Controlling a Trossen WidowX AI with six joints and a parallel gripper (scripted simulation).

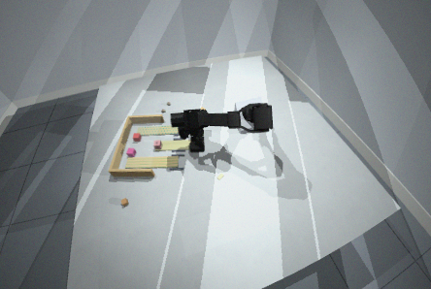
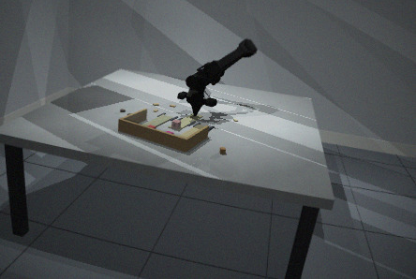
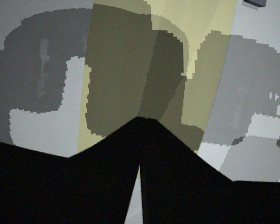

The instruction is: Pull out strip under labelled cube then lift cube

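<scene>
A pale pink cube [image 1: 157,144] [image 2: 176,124] sits upright on the far-left end of the middle yellow strip [image 1: 174,145] [image 3: 212,20]; its face has a faint mark, too small to read. The strip reaches out from the tray's open side to under my gripper. My gripper [image 2: 196,114] [image 3: 144,127] is shut, with nothing seen between its fingers. It points down with its tips at or just above the bare part of this strip; contact cannot be told. A red cube [image 1: 137,137] [image 2: 152,126] and a magenta cube [image 1: 131,152] [image 2: 170,132] lie nearer the back wall.
A low wooden three-sided frame [image 1: 116,152] [image 2: 155,135] surrounds the cubes. An upper strip [image 1: 157,130] and a lower strip [image 1: 150,162] flank the middle one, with dark rails between them. An orange block [image 1: 124,202] [image 2: 223,151] and small bits lie outside the frame.
</scene>
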